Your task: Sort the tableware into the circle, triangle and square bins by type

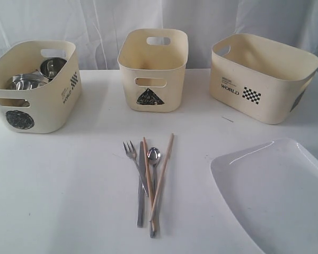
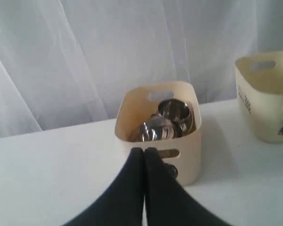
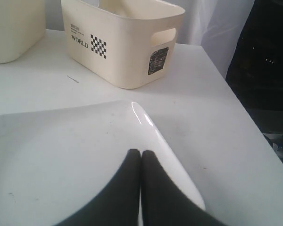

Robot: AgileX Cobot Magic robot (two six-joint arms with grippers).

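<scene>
L gripper (image 2: 144,151) closed, empty — R gripper (image 3: 140,153) closed, by plate (image 3: 56,141)

Stretching wide and white as a table (image 1: 53,185), carrying a short dark mark (image 1: 227,119) on its surface; hanging behind it in soft folds as a pale curtain (image 1: 100,21); showing a dark shape (image 3: 269,56) beyond the table's edge

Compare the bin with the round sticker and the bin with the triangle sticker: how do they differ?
The round-sticker bin is wider; the triangle-sticker bin is narrower. The round-sticker bin holds steel tableware; the triangle-sticker bin shows nothing inside. Both are cream plastic with handle cutouts.
</scene>
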